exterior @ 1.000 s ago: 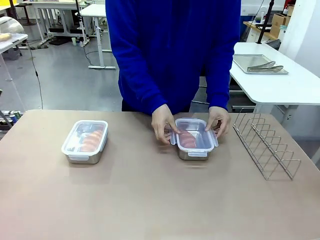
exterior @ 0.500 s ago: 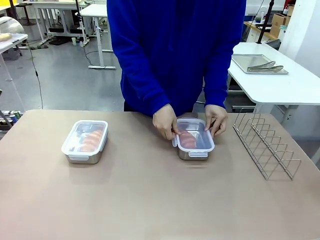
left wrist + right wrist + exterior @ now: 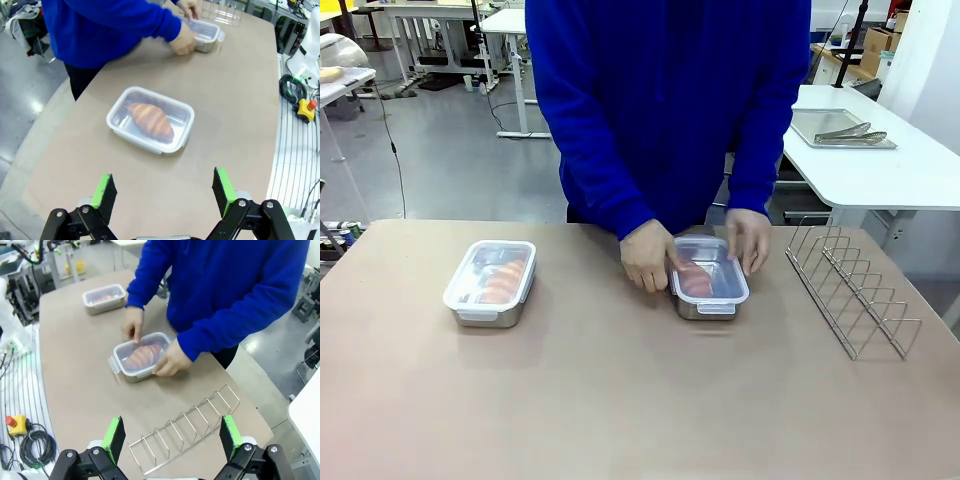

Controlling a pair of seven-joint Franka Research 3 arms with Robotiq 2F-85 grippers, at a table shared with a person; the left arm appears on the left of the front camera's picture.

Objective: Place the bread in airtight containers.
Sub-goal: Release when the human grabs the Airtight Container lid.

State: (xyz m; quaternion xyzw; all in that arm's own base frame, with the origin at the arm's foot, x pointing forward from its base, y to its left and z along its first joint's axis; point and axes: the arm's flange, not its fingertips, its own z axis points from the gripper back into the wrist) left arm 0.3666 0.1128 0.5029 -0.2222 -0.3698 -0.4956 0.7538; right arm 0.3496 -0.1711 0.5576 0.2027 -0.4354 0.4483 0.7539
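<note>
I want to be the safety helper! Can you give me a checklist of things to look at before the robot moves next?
1. Croissant inside the left container, lid on: ok.
2. Second croissant inside the other container: ok.
3. Side clips on that container pressed down: cannot tell; the near clip sticks out.
4. Person's hands away from the container: not ok, both rest on its lid.
5. Left gripper open and empty: ok.
6. Right gripper open and empty, short of the wire rack: ok.
</note>
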